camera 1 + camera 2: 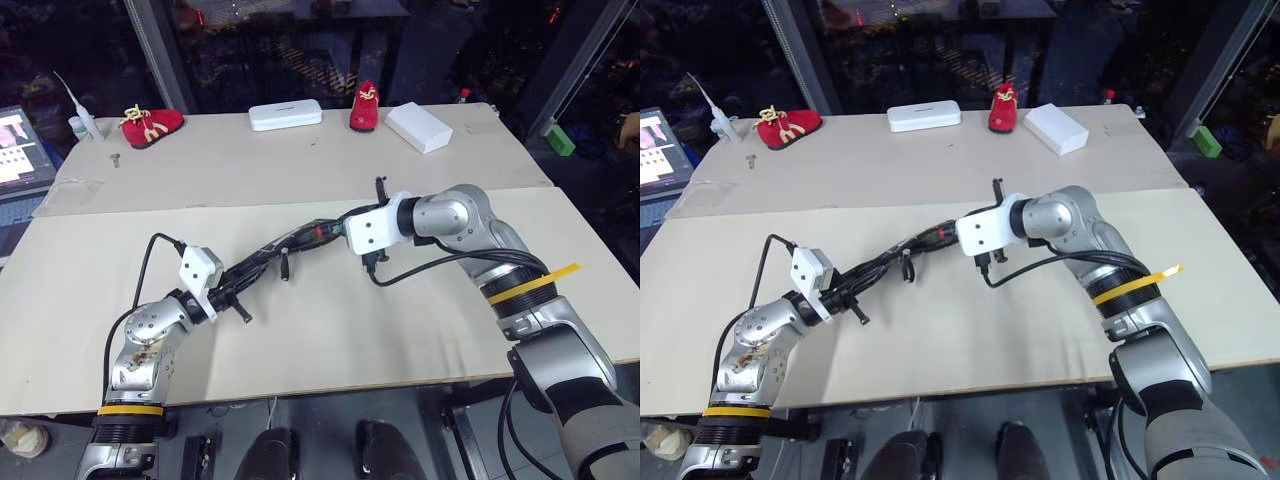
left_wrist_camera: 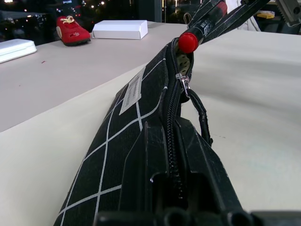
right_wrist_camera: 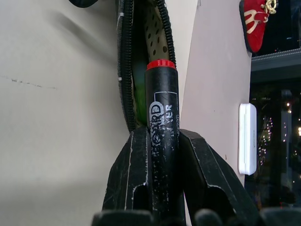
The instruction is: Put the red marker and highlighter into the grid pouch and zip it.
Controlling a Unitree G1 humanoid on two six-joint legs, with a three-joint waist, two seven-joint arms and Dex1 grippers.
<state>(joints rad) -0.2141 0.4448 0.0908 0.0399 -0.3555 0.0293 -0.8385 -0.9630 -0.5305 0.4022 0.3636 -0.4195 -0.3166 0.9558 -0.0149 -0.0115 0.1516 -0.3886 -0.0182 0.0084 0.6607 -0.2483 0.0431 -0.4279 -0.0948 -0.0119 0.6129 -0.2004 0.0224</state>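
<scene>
My right gripper [image 3: 159, 141] is clamped on the red marker [image 3: 162, 117], its black barrel squeezed between both fingers and its red end aimed into the open mouth of the grid pouch [image 2: 136, 122]. In the left eye view this meeting sits at the centre of the frame, over the pale table [image 1: 330, 330]. My left gripper [image 1: 232, 285] is closed tight on the pouch's other end, lower left of centre, holding it up off the table with the zip side up. The zip stands parted only near the marker; its pull loop [image 2: 200, 110] hangs just below the opening. A patch of green inside the mouth, beside the marker's tip, is probably the highlighter [image 3: 139, 96], already in.

To do this well I judge I should keep the marker in line with the pouch's length, slide it along the mesh lining rather than against the zip teeth, and let go only once most of the barrel is inside. My left grip must not sag, or the mouth will pinch shut.
</scene>
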